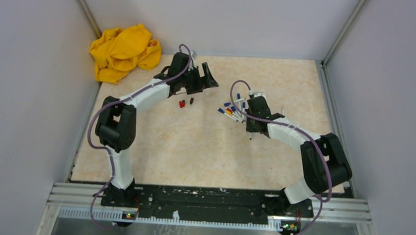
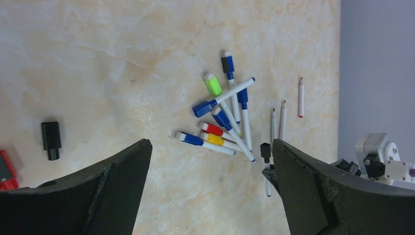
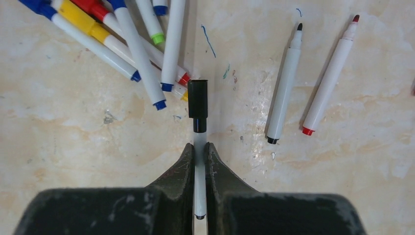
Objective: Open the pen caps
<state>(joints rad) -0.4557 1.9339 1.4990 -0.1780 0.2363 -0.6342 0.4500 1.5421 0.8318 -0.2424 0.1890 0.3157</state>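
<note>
A heap of white pens wearing blue, red, yellow and green pen caps (image 2: 215, 110) lies right of the table's middle (image 1: 231, 111). My right gripper (image 3: 199, 146) is shut on the white barrel of one pen (image 3: 199, 181) beside that heap, and its black cap (image 3: 198, 98) sticks out past the fingertips. From above, the right gripper (image 1: 252, 125) sits just right of the heap. My left gripper (image 2: 210, 142) hangs wide open over the table (image 1: 199, 84) with nothing between its fingers. A loose black cap (image 2: 50, 139) and a loose red cap (image 2: 6, 169) lie below it to the left.
Two uncapped pens, one black-tipped (image 3: 286, 83) and one red-tipped (image 3: 330, 78), lie right of the held pen. A third uncapped red pen (image 2: 301, 98) lies nearer the right wall. A crumpled yellow cloth (image 1: 123, 51) sits in the back left corner.
</note>
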